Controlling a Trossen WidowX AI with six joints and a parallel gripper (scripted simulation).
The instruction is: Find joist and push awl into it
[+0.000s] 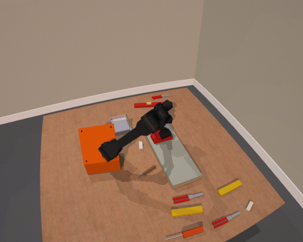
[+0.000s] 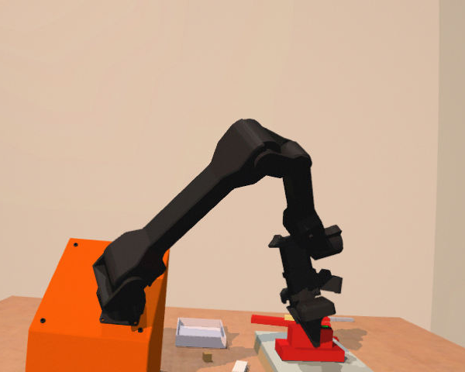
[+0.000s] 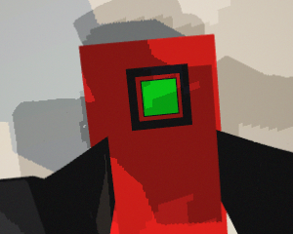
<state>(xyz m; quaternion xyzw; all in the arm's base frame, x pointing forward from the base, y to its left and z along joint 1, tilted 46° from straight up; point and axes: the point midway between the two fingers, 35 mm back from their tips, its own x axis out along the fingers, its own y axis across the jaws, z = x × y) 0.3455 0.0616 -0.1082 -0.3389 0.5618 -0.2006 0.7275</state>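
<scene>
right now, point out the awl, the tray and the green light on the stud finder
awl [image 1: 149, 170]: top view, on its wooden handle
tray [image 1: 123, 130] [image 2: 201, 341]: top and exterior views, front wall in each
green light [image 2: 325, 326] [image 3: 159, 97]: exterior and wrist views, on its lit face
</scene>
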